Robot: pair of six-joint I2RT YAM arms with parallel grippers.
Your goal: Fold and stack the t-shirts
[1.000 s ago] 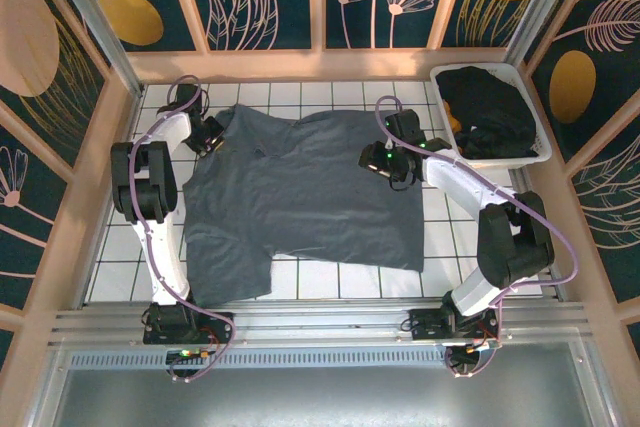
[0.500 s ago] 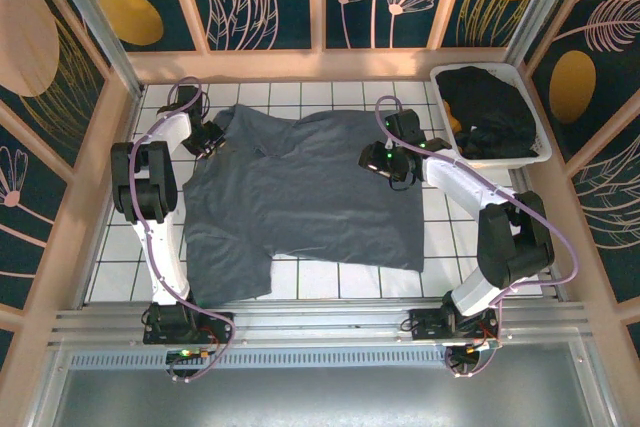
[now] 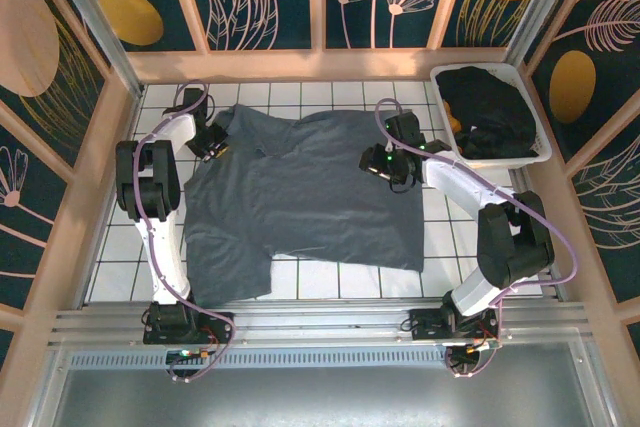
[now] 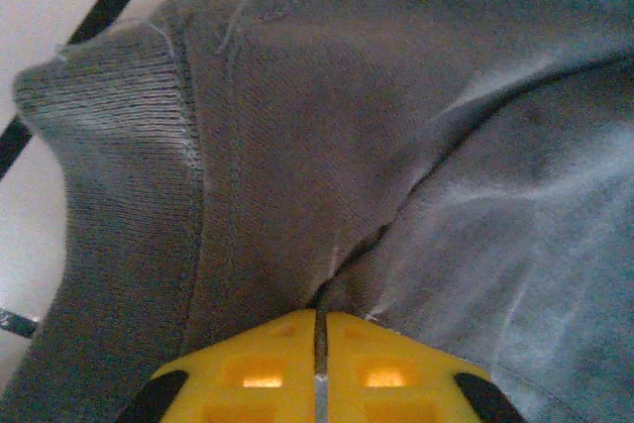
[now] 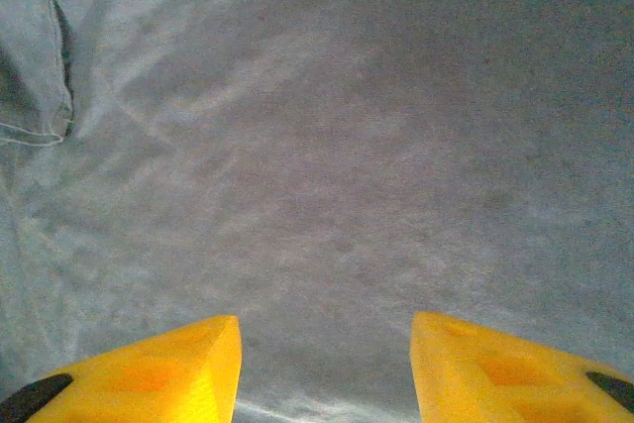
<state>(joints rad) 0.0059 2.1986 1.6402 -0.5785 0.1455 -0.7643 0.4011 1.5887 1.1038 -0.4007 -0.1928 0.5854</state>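
- Desk (image 3: 445, 247) — a white tiled surface with dark grid lines. It carries the task items and the bin.
- Blue-grey t-shirt (image 3: 310, 197) — spread open and mostly flat across the middle of the desk, between the two arms. Shallow creases run across the cloth. Its far-left corner lies at the left gripper, and its far-right edge lies under the right gripper. The left wrist view shows the weave at close range (image 4: 426, 96). In the right wrist view the cloth (image 5: 327, 146) lies smooth, with one hemmed fold at the upper left.
- Bin (image 3: 497, 161) — white plastic, standing at the far-right corner of the desk, just beside the right arm and apart from the blue-grey t-shirt.
- Black t-shirts (image 3: 490, 107) — piled loose and unfolded inside the bin, filling most of it.
- Right gripper (image 3: 385, 162) — positioned over the far-right part of the blue-grey t-shirt. Its yellow fingers are spread (image 5: 327, 344), with bare cloth visible between them and nothing held. They are above the cloth, not touching it.
- Left gripper (image 3: 215, 142) — positioned at the far-left corner of the blue-grey t-shirt. Its yellow fingers are pressed together (image 4: 319, 329), and a crease of the cloth runs straight into the line where they meet, so the cloth is pinched.
- Collar (image 4: 109, 156) — a ribbed band just to the left of the pinch point, curving over the white desk.
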